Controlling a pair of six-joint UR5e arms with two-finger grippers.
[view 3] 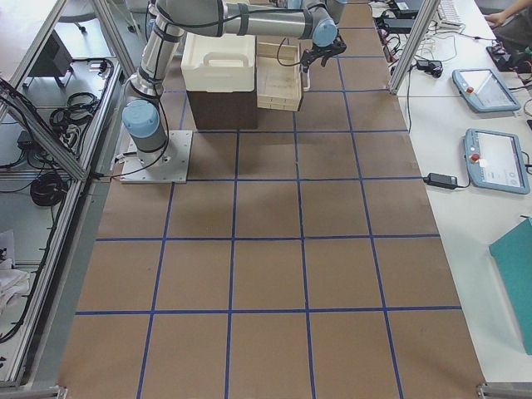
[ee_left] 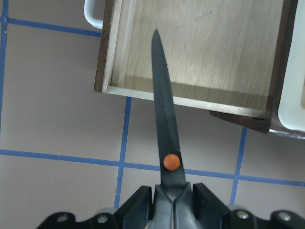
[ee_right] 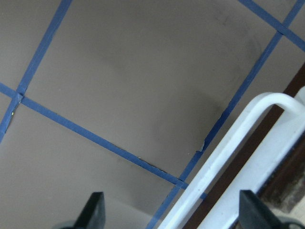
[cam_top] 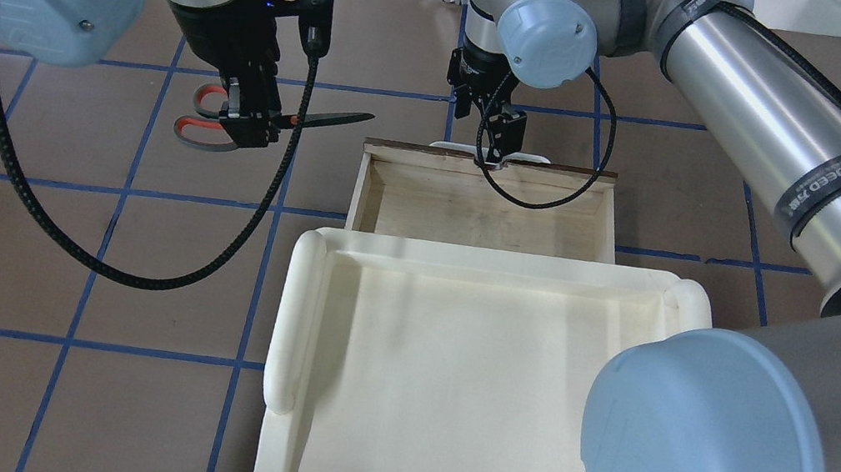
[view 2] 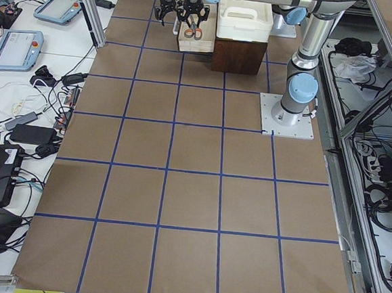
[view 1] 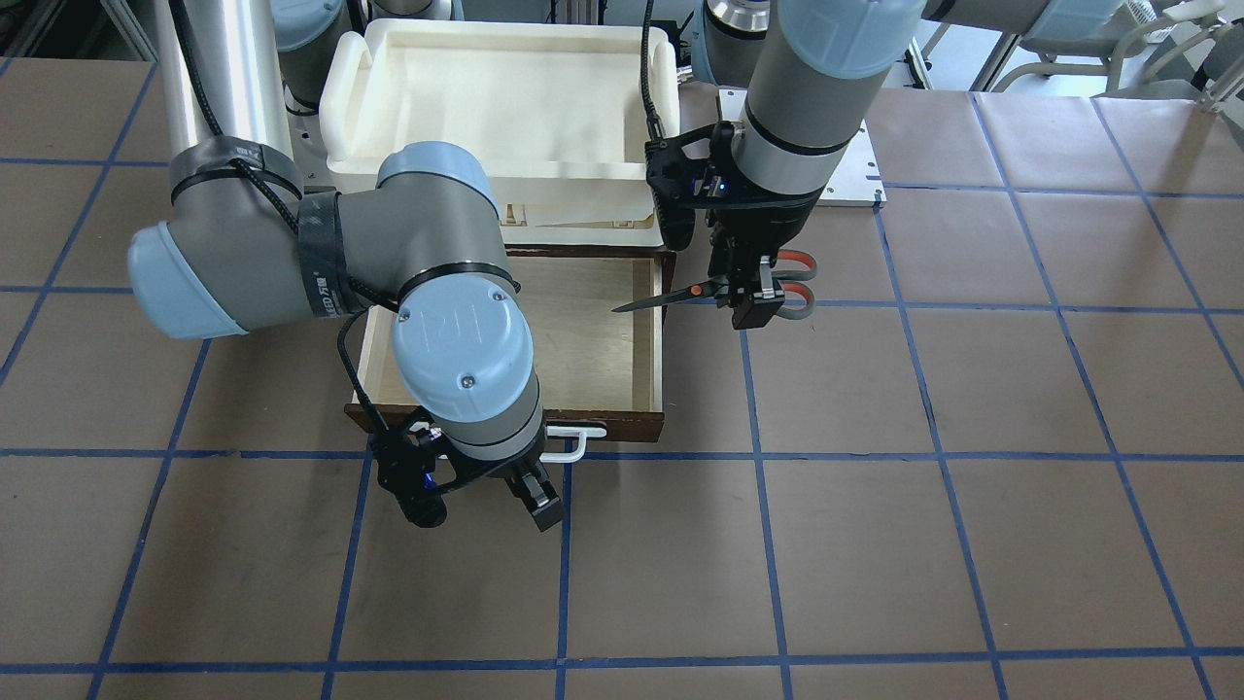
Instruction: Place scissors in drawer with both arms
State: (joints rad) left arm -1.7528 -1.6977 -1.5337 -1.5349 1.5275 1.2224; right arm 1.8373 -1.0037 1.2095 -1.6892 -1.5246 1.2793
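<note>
The drawer (view 1: pixel 593 340) stands pulled open, its pale plywood floor bare; it also shows in the overhead view (cam_top: pixel 475 211). My left gripper (view 1: pixel 750 303) is shut on the scissors (view 1: pixel 671 297) near their orange pivot and holds them level, above the table beside the drawer. The orange-lined handles point away from the drawer. The blade tip (ee_left: pixel 157 52) reaches over the drawer's side wall. My right gripper (view 1: pixel 533 494) is open and empty, just in front of the drawer's white bar handle (view 1: pixel 573 442). In the right wrist view the handle (ee_right: pixel 228 152) runs between the spread fingers.
A white foam tray (view 1: pixel 505 97) sits on top of the dark cabinet behind the open drawer. The brown table has blue tape lines. A black cable (cam_top: pixel 130 258) hangs from my left wrist over the table.
</note>
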